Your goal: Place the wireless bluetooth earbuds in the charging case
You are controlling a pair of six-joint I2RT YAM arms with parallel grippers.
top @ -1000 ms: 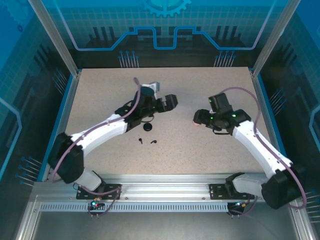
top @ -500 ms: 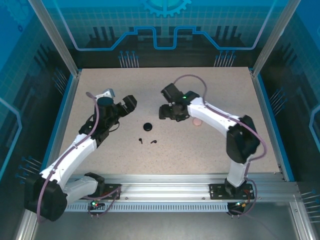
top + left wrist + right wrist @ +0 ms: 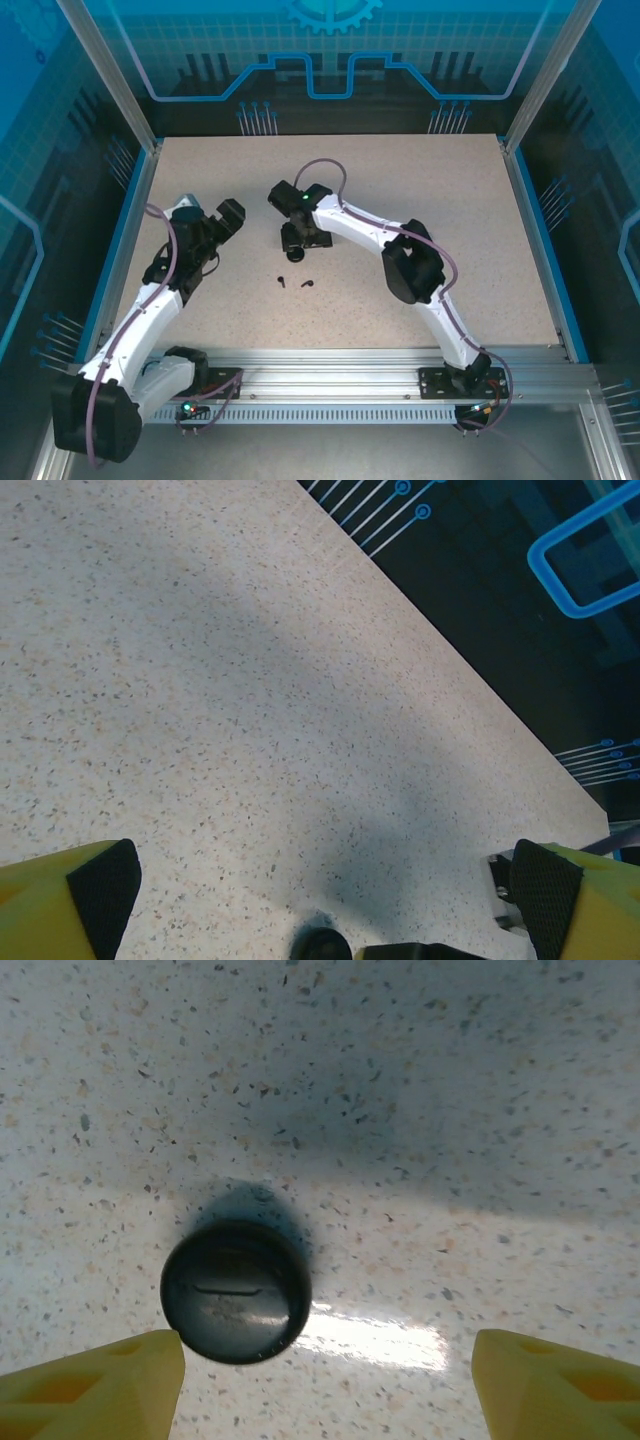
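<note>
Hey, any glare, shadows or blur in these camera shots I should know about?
Right wrist view: bright glare on the table right of the black case, a shadow band across the top. Left wrist view: a diagonal shadow over the table, the dark blob at the bottom edge out of focus. Top view: evenly lit, sharp.

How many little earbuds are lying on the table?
2, both black, side by side just on the near side of the round black case: left earbud, right earbud. No others are hidden under the right arm.
</note>
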